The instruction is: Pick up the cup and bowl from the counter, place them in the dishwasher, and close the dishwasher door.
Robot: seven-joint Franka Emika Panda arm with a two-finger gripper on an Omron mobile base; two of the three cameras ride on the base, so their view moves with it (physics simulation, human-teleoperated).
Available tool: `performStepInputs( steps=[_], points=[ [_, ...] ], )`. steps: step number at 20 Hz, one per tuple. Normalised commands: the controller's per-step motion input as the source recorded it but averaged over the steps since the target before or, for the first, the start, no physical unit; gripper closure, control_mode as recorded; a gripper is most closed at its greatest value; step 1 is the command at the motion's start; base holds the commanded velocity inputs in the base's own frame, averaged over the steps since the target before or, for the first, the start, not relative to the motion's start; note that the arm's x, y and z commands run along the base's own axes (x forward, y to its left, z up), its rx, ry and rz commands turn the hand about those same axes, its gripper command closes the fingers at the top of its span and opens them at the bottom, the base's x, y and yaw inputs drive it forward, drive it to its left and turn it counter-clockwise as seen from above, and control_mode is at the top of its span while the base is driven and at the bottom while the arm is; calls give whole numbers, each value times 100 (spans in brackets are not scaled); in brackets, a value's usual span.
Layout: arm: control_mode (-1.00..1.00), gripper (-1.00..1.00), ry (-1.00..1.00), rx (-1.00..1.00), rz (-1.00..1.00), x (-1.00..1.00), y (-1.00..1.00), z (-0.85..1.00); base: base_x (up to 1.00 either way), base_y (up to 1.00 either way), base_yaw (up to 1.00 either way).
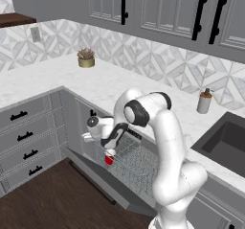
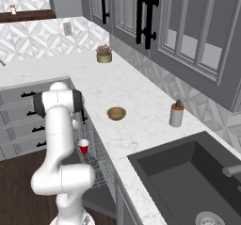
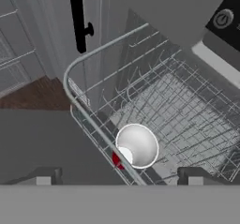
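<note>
We locate the cup (image 3: 136,145) upright at the front corner of the wire rack (image 3: 187,110), its white inside facing the hand camera and a sliver of red wall showing at its lower left. In the left base view the cup (image 1: 109,159) stands just below the tool (image 1: 108,145); whether it sits inside the rack's edge wire or against it, we cannot tell. The tool is spread wide: in the hand view its two fingertips (image 3: 44,177) stand far apart on either side of the cup without touching it. In the left base view most of the tool is in view at the end of the robot's arm.

The rack is drawn out over the dishwasher door (image 1: 103,177), which hangs lowered, not yet flat. The dishwasher (image 3: 225,19) shows its dark control strip, cut off at the hand view's upper right edge.

The bowl (image 2: 116,113) rests on the counter (image 2: 127,92), well apart from the cup. Beyond it, the soap dispenser (image 2: 176,114) stands near the sink (image 2: 188,177), whose far side is cut off. The potted plant (image 2: 104,53) stands near the backsplash.
</note>
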Motion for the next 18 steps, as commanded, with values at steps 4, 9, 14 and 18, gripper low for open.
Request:
performStepInputs(
  steps=[4, 9, 14, 18],
  points=[
    [-100, -100, -17, -1, 2, -4, 24, 100, 0, 0, 0],
    [-100, -100, -14, 0, 0, 0, 22, 100, 0, 0, 0],
    [-100, -100, 2, 0, 0, 0, 7, 100, 0, 0, 0],
    [-100, -100, 18, 0, 0, -25, -24, 100, 0, 0, 0]
  ],
)
